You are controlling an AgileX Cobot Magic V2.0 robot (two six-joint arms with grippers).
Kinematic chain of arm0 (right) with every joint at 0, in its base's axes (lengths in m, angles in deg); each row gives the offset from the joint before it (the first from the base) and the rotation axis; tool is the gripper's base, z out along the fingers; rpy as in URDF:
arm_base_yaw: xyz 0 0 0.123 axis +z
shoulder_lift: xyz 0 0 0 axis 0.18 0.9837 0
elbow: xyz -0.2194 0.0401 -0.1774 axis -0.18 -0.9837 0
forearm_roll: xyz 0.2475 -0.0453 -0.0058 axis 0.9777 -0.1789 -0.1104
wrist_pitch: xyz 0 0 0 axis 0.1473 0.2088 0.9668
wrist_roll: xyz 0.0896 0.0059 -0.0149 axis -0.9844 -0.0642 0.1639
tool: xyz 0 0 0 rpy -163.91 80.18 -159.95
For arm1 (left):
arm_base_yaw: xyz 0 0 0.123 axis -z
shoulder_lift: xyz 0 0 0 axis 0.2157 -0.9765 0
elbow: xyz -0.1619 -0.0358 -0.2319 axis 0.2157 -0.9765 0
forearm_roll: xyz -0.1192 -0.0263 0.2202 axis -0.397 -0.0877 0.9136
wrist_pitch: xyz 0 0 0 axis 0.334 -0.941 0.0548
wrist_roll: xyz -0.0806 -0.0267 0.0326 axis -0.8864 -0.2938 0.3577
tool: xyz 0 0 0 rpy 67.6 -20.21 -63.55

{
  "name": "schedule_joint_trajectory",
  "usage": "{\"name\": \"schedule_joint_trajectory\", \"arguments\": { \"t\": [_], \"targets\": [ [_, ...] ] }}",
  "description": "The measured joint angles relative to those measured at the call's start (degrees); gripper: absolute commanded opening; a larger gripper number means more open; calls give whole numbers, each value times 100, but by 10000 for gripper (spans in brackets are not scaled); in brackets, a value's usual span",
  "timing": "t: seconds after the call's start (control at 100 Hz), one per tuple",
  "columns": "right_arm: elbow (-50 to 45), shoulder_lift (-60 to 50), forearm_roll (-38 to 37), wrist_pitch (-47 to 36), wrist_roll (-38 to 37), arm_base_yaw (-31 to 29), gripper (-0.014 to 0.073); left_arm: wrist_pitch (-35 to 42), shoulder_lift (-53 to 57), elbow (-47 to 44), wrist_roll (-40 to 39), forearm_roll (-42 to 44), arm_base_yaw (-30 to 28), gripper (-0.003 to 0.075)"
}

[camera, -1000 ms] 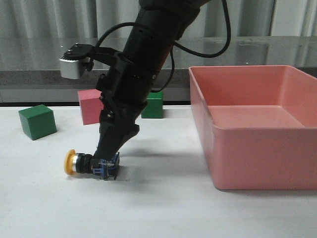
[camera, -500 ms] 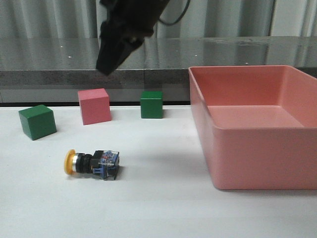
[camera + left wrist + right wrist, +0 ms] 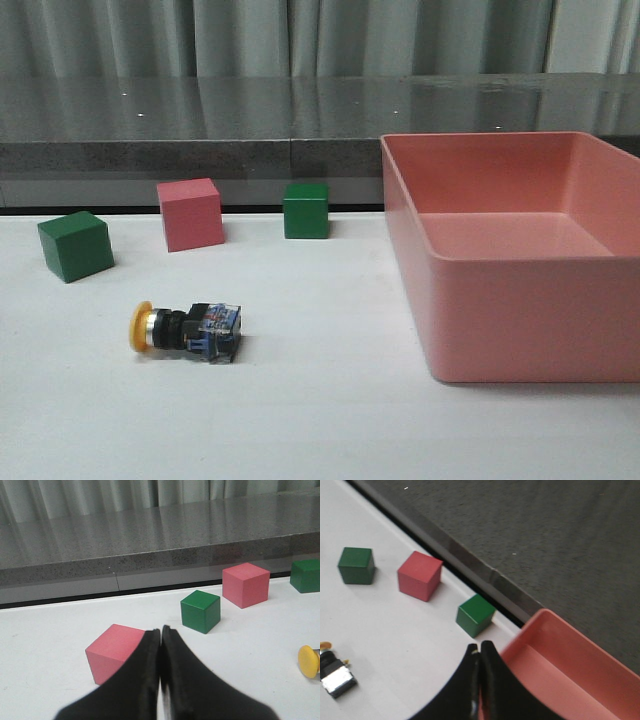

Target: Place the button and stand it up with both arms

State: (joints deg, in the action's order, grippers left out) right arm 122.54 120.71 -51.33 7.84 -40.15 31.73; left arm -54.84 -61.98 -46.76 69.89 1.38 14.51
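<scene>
The button [image 3: 186, 330] lies on its side on the white tabletop [image 3: 320, 420], its yellow cap toward the left, just in front of the green and pink cubes and well apart from the pink bin [image 3: 510, 255]. Neither arm shows in the front view. The left claw [image 3: 160, 630] and the right claw [image 3: 479, 646] are both clenched with nothing between the fingers. The likely trouble is in standing it up: the round body could roll when nudged, and the heavy cap could tip it over if it is released off balance. A claw that comes down clenched would only push it away.
</scene>
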Motion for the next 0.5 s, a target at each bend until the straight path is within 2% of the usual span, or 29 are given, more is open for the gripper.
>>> {"name": "schedule_joint_trajectory", "arguments": {
  "t": [0.18,0.5],
  "targets": [
    [-1874,-1783,52,-864,0,-411,-113,0,0,0,0,0,0,-20],
    [-4206,-5036,86,-1092,0,-902,-113,0,0,0,0,0,0,-20]
  ]
}}
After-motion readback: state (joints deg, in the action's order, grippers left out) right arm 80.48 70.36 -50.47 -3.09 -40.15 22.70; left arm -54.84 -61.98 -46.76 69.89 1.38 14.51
